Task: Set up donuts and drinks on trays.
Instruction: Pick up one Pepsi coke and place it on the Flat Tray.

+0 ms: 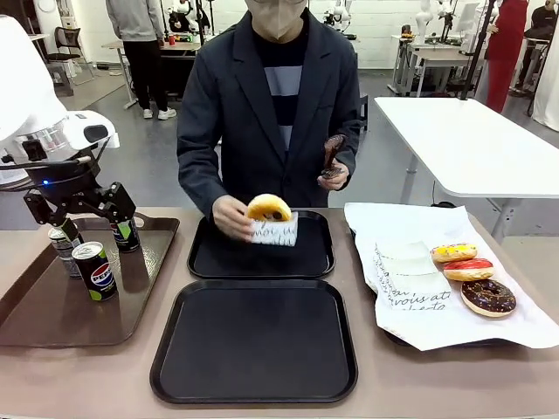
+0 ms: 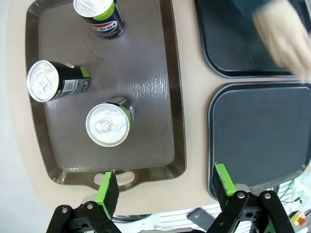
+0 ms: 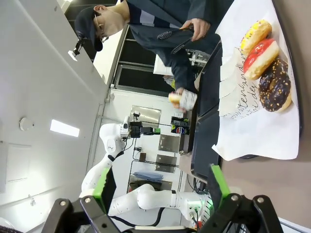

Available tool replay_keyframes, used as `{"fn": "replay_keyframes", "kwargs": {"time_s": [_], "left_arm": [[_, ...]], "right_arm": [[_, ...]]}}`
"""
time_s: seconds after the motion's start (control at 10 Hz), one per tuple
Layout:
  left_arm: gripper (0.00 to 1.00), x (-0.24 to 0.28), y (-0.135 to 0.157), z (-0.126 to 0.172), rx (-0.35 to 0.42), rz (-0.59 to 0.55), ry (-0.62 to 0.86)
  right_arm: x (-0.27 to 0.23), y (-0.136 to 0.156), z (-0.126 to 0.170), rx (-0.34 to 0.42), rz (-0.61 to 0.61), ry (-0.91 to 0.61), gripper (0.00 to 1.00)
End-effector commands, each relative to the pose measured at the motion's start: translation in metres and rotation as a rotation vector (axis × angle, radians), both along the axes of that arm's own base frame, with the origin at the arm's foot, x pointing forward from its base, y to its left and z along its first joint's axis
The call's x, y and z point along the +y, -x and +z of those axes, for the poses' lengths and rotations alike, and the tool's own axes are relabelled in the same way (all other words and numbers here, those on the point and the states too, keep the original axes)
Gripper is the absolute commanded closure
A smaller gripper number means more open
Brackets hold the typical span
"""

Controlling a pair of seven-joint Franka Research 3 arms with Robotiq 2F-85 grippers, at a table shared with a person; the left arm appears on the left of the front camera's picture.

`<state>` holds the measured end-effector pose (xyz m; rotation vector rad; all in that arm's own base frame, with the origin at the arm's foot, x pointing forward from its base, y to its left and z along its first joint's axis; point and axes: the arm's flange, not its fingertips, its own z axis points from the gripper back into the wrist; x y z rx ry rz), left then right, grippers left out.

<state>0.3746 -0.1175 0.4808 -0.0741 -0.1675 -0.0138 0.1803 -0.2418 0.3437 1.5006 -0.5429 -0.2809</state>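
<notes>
Fingers of the left gripper are hanging spread wide, high above the near end of the brown tray on the worktop's left side. That tray's slotted rim and a strip of bare worktop are showing between the green pads. Three cans are standing upright on the brown tray, well apart: one near the slotted rim, one by the outer long edge, one toward the far end. The right gripper is holding its fingers spread apart too, looking sideways along the worktop's right side. The near black tray is lying at the worktop's near edge, mid-width, and the far black tray is lying just behind it, rims close together. Over the far tray's back edge the person's hand is holding a sleeved donut with yellow icing, blocking that part of the tray. The other hand is gripping dark tongs at chest height. On the right, three donuts are lying in a row on white printed paper: yellow donut, red donut, chocolate donut
</notes>
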Motion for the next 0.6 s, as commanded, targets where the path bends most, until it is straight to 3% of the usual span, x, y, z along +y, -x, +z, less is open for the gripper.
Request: {"fn": "replay_keyframes", "kwargs": {"time_s": [0.0,0.2,0.3,0.5], "left_arm": [[0.00,-0.002,0.001,0.003,-0.002,0.028,0.003],[0.00,0.000,0.000,0.001,-0.002,0.008,0.002],[0.00,0.015,-0.011,-0.002,-0.005,0.080,0.017],[0.00,0.030,-0.034,-0.018,0.028,0.095,0.035]], "right_arm": [[0.002,-0.002,0.000,-0.033,-0.014,-0.007,0.00],[0.002,-0.002,0.000,-0.033,-0.014,-0.007,0.00],[0.002,-0.002,0.000,-0.033,-0.014,-0.007,0.00],[0.002,-0.002,0.000,-0.033,-0.014,-0.007,0.00]]}}
